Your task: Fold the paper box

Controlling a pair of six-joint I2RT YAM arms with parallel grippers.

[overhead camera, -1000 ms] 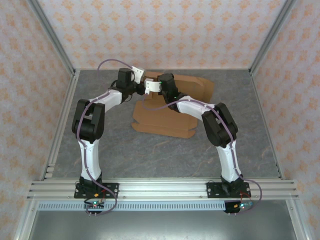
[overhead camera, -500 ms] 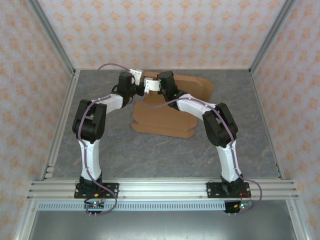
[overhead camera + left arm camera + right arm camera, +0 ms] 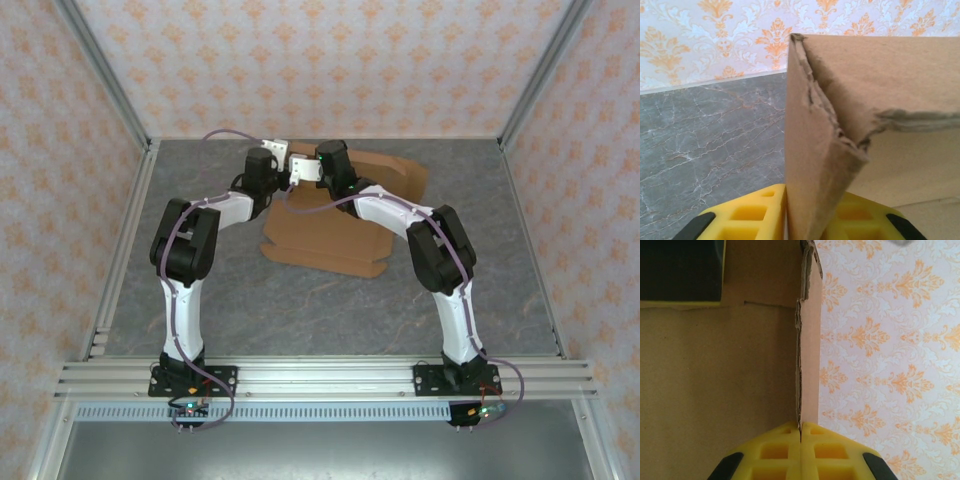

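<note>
The paper box (image 3: 330,238) lies toward the far side of the grey marbled worktop (image 3: 330,310), near the back wall. It is a brown cardboard sheet, partly folded, with walls standing along its far side and right end and at its far left corner.

Both arms reach inward and meet over that corner, so from above their wrists cover the part of the cardboard they are handling. The right arm (image 3: 440,250) also crosses over the sheet's right half.

The left claw (image 3: 810,222) has its yellow fingers (image 3: 752,215) closed on either side of a standing cardboard wall. A second panel meets that wall at a ragged, torn-looking fold just above the fingers. This wall blocks most of the left wrist view, leaving the worktop and wallpaper visible to its left.

The right claw (image 3: 801,432) is closed tight, its two yellow pads (image 3: 775,450) pressed together with the thin edge of an upright flap running straight into the seam between them. A broad cardboard face lies to the left of that flap. At the upper left sits a black shape (image 3: 680,270) with a yellow rim, which we cannot identify.

Orange-patterned wallpaper (image 3: 320,60) encloses the worktop on three sides, and an aluminium rail (image 3: 330,378) runs along the near edge.
</note>
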